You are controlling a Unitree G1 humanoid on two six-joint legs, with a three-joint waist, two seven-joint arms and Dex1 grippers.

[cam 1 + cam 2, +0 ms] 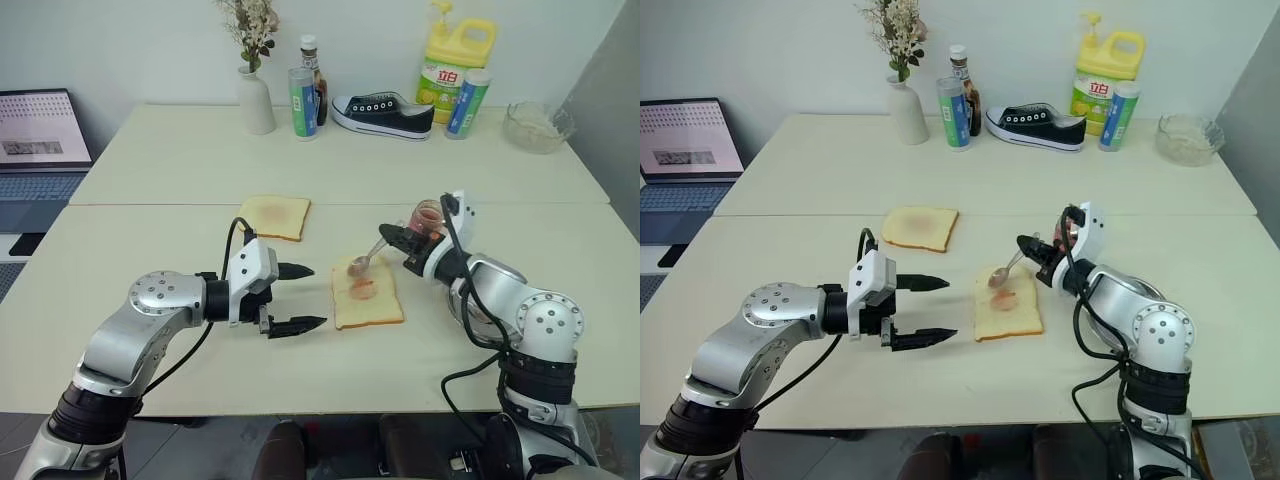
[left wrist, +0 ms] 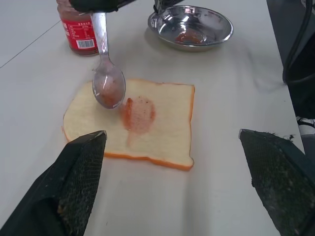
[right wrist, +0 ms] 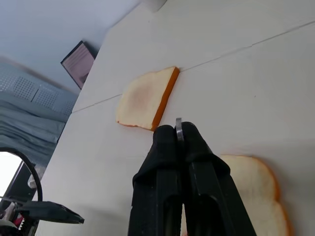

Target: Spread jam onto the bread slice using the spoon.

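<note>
- Nearest to me is my left end effector [image 1: 299, 297]: two black, tapered fingers [image 2: 78, 182] with a coarse, gritty pad texture, spread wide apart and holding nothing. It hovers just beside the near bread slice, on its left, pointing across at it.
- The bread slice [image 1: 367, 293] lies flat on the pale, smooth surface [image 1: 200, 230] between my two arms. It is roughly square, soft and pale yellow, with a thin golden-orange crust all round.
- The jam [image 2: 138, 113] shows as a thin reddish smear near the middle of the slice, patchy rather than thick, with most of the crumb around it bare.
- My right end effector [image 3: 179, 135] has its black fingers pressed together on the thin flat handle of the spoon [image 1: 366, 258], pinching it near its end.
- The spoon is silvery metal, with an oval bowl that hangs just above the far part of the slice; a pinkish film of jam coats the bowl.
- A small clear glass jam jar [image 1: 428, 216] with red contents and a red label stands just behind my right end effector.
- A round, shiny steel dish [image 2: 191, 27] with red traces inside sits on the surface near the jar.
- A second slice of bread [image 1: 273, 216], faintly browned in the middle, lies farther back and to the left, well apart from the first.
- At the far edge stand a white vase [image 1: 256, 100] of dried flowers, a black-and-white shoe [image 1: 383, 113] and a yellow detergent bottle [image 1: 455, 60].
</note>
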